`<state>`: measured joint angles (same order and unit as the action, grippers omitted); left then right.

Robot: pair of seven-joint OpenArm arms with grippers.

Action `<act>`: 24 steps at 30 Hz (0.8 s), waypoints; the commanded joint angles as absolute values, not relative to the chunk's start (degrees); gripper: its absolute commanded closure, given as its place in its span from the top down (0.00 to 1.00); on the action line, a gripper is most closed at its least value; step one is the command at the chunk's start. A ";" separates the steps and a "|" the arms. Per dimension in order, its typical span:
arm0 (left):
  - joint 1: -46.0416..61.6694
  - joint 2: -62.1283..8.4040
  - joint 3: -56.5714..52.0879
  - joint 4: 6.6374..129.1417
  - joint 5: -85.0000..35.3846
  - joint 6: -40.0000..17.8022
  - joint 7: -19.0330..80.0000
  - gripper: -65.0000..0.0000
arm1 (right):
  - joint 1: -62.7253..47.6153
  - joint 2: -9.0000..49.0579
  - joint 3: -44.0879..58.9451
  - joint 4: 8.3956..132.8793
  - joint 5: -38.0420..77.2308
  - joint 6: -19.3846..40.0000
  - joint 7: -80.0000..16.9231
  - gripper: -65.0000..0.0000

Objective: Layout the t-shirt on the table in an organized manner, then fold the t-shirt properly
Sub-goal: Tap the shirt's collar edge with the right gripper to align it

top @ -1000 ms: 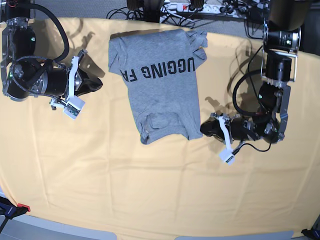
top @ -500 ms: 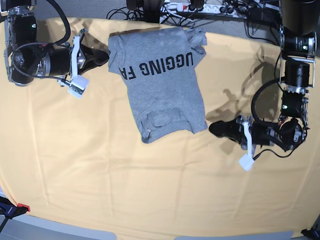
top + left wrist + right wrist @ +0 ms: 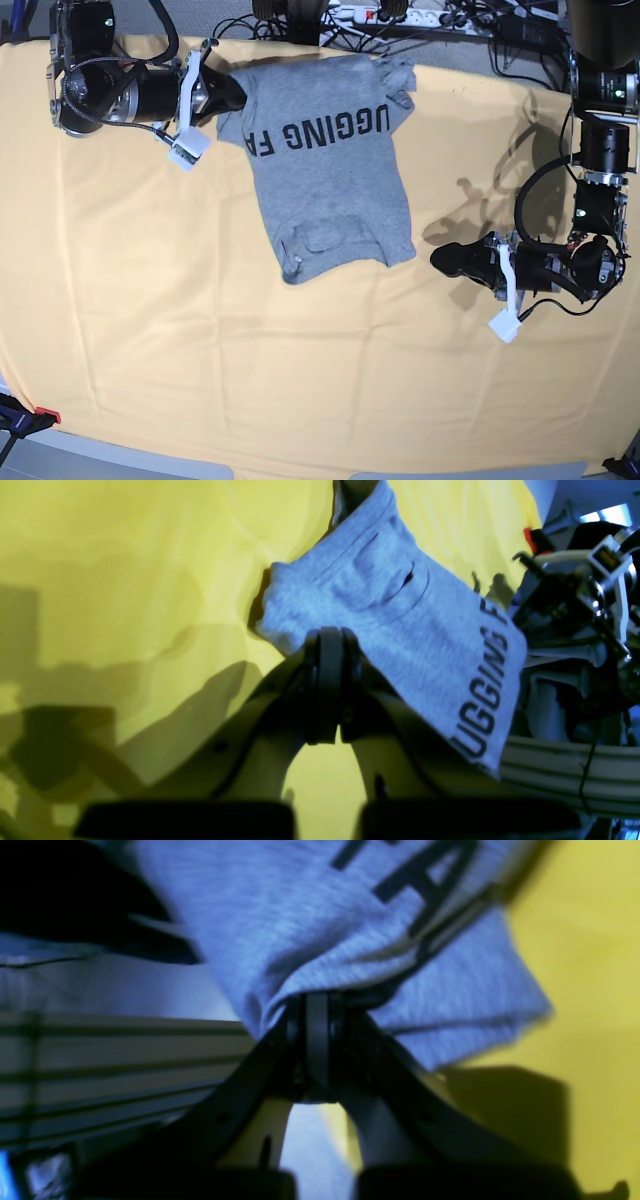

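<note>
Base view with both wrist views. The t-shirt [image 3: 325,165] carries black block capitals reading "UGGING FA" as far as the folds leave them visible; seen from the near edge of the desk [image 3: 200,380] they appear upside down. The garment lies folded lengthwise at the middle of the desk's far edge, its long axis running from the far edge toward the near edge, with the collar end nearest and the hem at the far edge. A small bunch of fabric sits at the far corner of the shirt on the side of the left arm. The right end effector [image 3: 232,94], jaws together, is at the far corner of the t-shirt [image 3: 320,930] beside the letters "FA"; the right wrist view shows grey cloth gathered at its closed tips. The left end effector [image 3: 445,260] has its jaws pressed together on nothing and stands just apart from the collar end of the t-shirt [image 3: 400,625], above bare yellow-orange cloth. Cables and a power strip [image 3: 400,14] lie beyond the far edge, close behind the hem. A red-tipped clamp [image 3: 30,417] sits at a near corner of the desk.
</note>
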<state>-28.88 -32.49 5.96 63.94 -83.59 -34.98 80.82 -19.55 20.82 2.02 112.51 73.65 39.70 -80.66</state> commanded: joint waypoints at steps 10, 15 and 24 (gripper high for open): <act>-30.33 -33.34 5.45 64.71 -85.00 -35.16 80.00 0.00 | -22.83 20.69 2.26 113.43 83.13 40.00 -80.00 0.00; -30.35 -33.52 5.45 64.73 -85.00 -35.11 80.00 0.00 | -19.94 20.71 3.03 114.04 82.28 40.00 -80.00 0.00; -27.51 -34.61 2.94 73.67 -85.00 -35.83 80.00 0.00 | -14.74 20.47 20.91 115.04 85.00 40.00 -80.00 0.00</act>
